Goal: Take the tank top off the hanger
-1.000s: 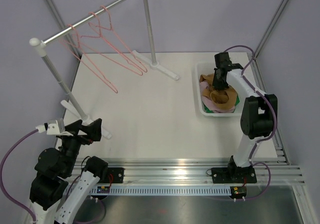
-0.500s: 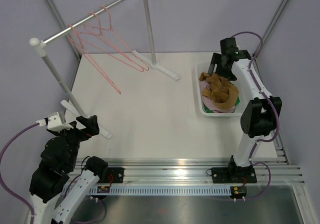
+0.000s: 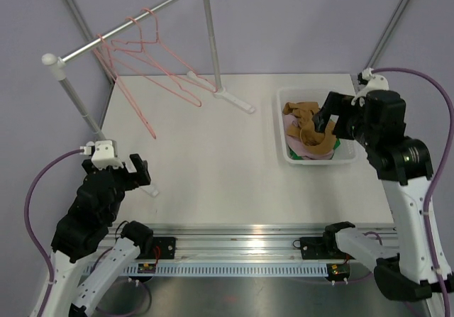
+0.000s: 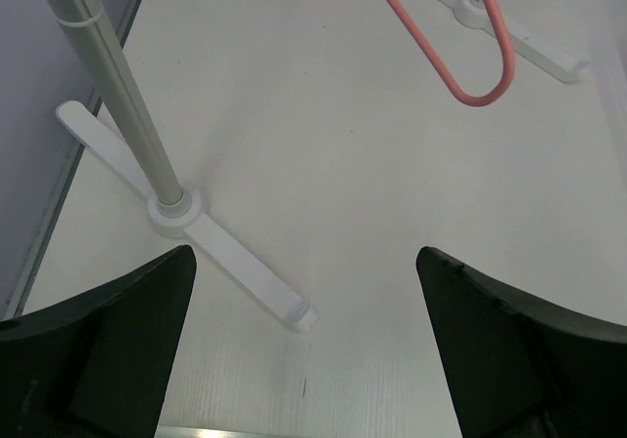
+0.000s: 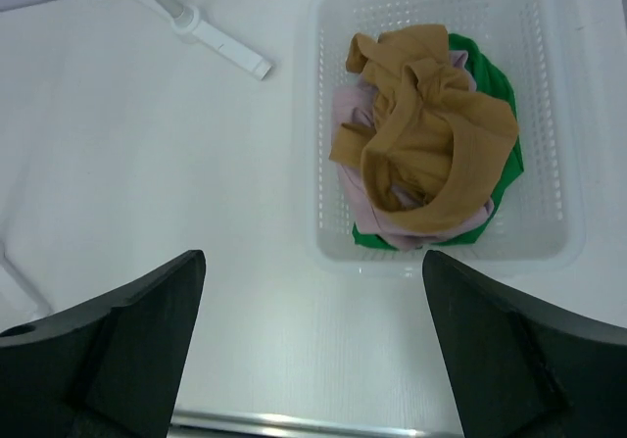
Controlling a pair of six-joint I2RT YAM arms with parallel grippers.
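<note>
Right pincer withdrawn — wide open, empty

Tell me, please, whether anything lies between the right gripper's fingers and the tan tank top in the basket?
Nothing visible does. The tan tank top lies uppermost in the white basket, over a pink garment and a green garment. The right gripper hangs open above the basket, with nothing between them.

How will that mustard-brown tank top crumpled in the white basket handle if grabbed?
Probably floppy: the mustard-brown tank top lies in loose folds, so it should drape. Its strap loops may drag the pink garment underneath along. The white perforated plastic basket looks light and might shift.
</note>
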